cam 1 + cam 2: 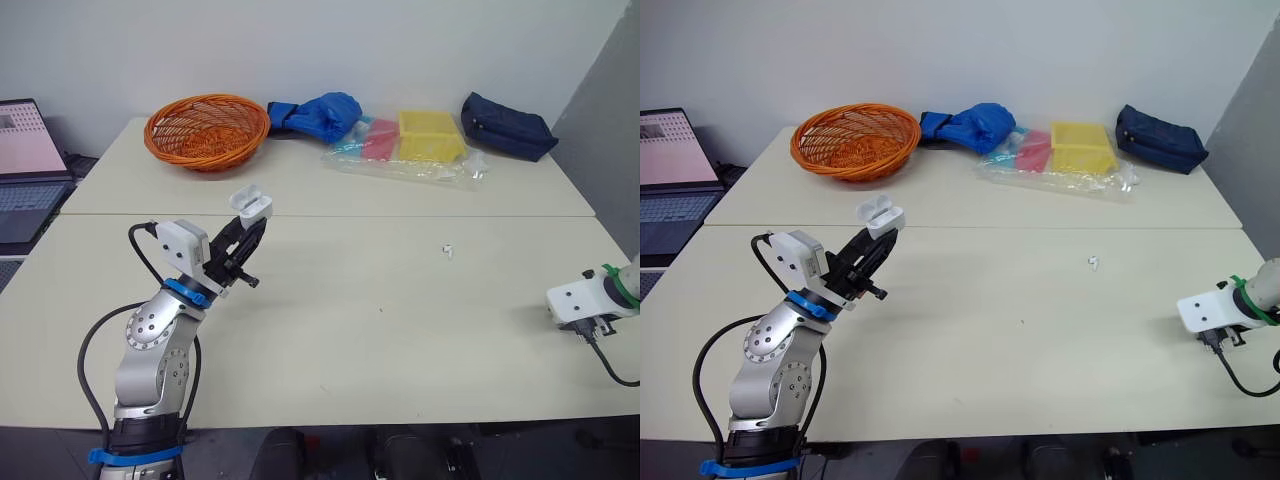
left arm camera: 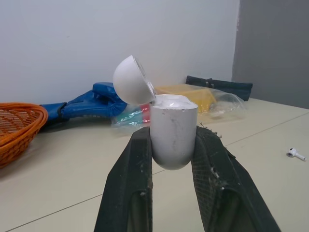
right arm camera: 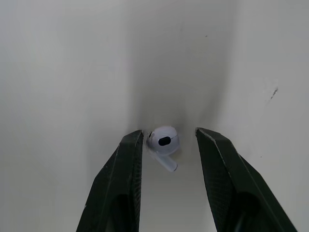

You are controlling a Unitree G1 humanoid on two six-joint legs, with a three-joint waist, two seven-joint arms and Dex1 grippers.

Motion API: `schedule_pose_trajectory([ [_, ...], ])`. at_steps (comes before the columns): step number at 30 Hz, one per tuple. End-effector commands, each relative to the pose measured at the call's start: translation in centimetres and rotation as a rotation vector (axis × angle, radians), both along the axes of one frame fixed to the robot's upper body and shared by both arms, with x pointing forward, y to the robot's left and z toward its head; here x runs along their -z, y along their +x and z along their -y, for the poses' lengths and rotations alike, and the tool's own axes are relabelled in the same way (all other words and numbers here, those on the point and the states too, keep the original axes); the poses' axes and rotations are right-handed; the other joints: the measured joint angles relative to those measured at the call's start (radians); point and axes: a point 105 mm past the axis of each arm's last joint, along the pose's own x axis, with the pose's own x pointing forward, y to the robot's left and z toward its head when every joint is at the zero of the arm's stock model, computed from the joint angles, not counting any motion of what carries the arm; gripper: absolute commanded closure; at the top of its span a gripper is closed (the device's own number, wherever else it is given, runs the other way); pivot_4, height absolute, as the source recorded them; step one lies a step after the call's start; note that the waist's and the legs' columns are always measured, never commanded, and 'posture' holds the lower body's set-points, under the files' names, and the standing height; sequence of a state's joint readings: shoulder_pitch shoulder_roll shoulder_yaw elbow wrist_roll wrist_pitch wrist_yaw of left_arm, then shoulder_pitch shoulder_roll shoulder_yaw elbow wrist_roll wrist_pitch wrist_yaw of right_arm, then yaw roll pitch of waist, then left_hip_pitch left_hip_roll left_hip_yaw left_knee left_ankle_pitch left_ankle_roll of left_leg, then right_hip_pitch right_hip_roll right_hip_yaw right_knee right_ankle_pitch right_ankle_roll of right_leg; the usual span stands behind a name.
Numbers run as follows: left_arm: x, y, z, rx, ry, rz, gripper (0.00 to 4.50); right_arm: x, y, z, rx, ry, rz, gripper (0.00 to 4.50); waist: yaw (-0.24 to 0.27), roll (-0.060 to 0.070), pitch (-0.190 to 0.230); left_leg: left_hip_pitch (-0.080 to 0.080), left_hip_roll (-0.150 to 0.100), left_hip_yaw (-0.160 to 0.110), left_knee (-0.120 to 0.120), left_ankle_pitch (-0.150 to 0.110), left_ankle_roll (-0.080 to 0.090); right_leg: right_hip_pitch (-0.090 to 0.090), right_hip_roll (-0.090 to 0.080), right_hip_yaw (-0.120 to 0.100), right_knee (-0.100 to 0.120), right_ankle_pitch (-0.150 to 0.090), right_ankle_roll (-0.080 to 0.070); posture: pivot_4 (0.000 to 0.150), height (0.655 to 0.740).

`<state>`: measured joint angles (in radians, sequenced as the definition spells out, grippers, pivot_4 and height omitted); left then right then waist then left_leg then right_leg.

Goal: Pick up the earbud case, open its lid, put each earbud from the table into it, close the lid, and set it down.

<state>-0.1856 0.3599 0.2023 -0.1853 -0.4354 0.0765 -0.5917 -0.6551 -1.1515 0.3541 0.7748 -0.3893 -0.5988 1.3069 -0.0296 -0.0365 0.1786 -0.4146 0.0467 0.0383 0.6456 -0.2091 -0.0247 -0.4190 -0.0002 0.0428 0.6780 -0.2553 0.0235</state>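
Gripping the open-lidded earbud case (image 2: 174,128) at nine o'clock, the left gripper (image 1: 255,226) is ready; the right gripper (image 3: 166,133), fingers (image 3: 120,169) apart at four o'clock, straddles an earbud (image 3: 164,143). Next, I think: pinch it gently.

White gear on a cream table, bright colours along its far edge

The earbud case (image 2: 174,130) is plain matt white. The left gripper (image 1: 247,238) and the right gripper (image 3: 166,135) are black with a fine grainy texture, and the earbud (image 3: 163,141) is glossy white with one dark oval spot. Along the far edge of the table (image 1: 400,330) are an orange open-weave basket (image 1: 207,130), a bright blue bundle (image 1: 320,113), a yellow box (image 1: 430,133) and a red-pink packet (image 1: 381,140) under clear plastic, and a navy pouch (image 1: 507,125).
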Motion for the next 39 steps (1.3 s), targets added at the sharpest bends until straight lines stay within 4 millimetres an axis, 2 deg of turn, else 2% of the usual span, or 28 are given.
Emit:
schedule_pose_trajectory([
  [1,-1.2,-0.2,-0.1,-0.004,0.006,0.056,3.77,-0.4,-0.4,0.8,0.006,-0.035,-0.018,2.73,0.0,0.0,0.0,0.0,0.0,0.0,0.0,0.0,0.0,0.0,0.0,0.0,0.0,0.0,0.0,0.15,0.74],
  [13,-1.3,-0.2,-0.1,-0.006,0.009,0.061,3.77,-0.2,0.2,-0.2,-0.013,0.005,-0.011,2.73,0.0,0.0,0.0,0.001,0.0,0.0,0.0,0.0,0.0,0.0,0.0,0.0,0.001,0.0,0.0,0.15,0.74],
  [16,-1.2,-0.3,-0.1,-0.004,0.009,0.062,3.77,-0.3,0.6,-0.6,-0.029,0.022,0.013,3.3,-0.001,0.0,0.0,0.002,0.0,0.0,0.0,0.0,0.0,0.001,0.0,0.0,0.001,0.0,0.0,0.15,0.74],
  [18,-1.3,-0.3,-0.1,-0.005,0.008,0.062,3.77,-0.2,0.5,-0.7,-0.038,0.027,0.011,4.02,-0.004,0.0,0.0,0.003,0.0,0.0,0.0,0.0,0.0,0.001,0.0,0.001,0.001,0.0,0.0,0.15,0.74],
  [22,-1.3,-0.2,-0.1,-0.005,0.007,0.063,3.77,-0.2,0.6,-0.9,-0.042,0.033,0.013,4.1,-0.004,0.0,0.0,0.013,0.0,0.001,-0.001,0.0,0.0,0.011,0.0,0.002,0.001,-0.002,-0.003,0.15,0.74],
  [27,-1.2,-0.2,-0.1,-0.004,0.007,0.061,3.77,-0.4,0.6,-1.1,-0.032,0.063,0.012,4.1,-0.004,0.0,0.0,0.016,0.0,0.001,-0.001,0.0,0.0,0.013,0.0,0.002,0.002,-0.004,-0.007,0.15,0.74],
  [30,-1.1,-0.2,-0.1,0.0,0.008,0.06,3.77,-1.7,0.8,-4.7,0.015,0.282,-0.033,4.1,-0.005,0.0,0.0,0.016,0.001,0.001,-0.001,0.0,0.0,0.013,0.0,0.003,0.002,-0.004,-0.006,0.15,0.74],
  [31,-1.1,-0.2,-0.1,0.001,0.008,0.059,3.77,-2.6,1.0,-7.1,0.021,0.412,-0.051,4.1,-0.007,0.0,0.0,0.016,0.001,0.0,-0.001,0.0,0.0,0.013,0.0,0.003,0.002,-0.003,-0.005,0.15,0.74],
  [33,-1.0,-0.2,0.2,0.013,0.006,0.057,3.77,-5.8,2.4,-12.6,0.073,0.711,-0.028,4.1,-0.013,0.0,0.0,0.016,0.002,-0.003,-0.001,0.0,0.0,0.013,0.0,0.003,0.002,0.0,-0.001,0.15,0.74],
  [34,-1.0,-0.2,0.4,0.018,0.005,0.057,3.77,-7.1,2.5,-14.4,0.085,0.81,-0.035,4.1,-0.015,0.0,0.0,0.016,0.003,-0.004,-0.001,0.0,0.0,0.013,-0.001,0.003,0.003,0.0,-0.001,0.15,0.74],
  [39,-0.9,-0.1,1.3,0.053,-0.004,0.053,3.77,-11.7,2.3,-20.9,0.179,1.151,-0.072,4.1,0.002,0.001,0.001,0.014,0.003,-0.007,-0.002,0.0,0.0,0.013,-0.001,-0.001,0.002,-0.001,-0.003,0.15,0.74],
])
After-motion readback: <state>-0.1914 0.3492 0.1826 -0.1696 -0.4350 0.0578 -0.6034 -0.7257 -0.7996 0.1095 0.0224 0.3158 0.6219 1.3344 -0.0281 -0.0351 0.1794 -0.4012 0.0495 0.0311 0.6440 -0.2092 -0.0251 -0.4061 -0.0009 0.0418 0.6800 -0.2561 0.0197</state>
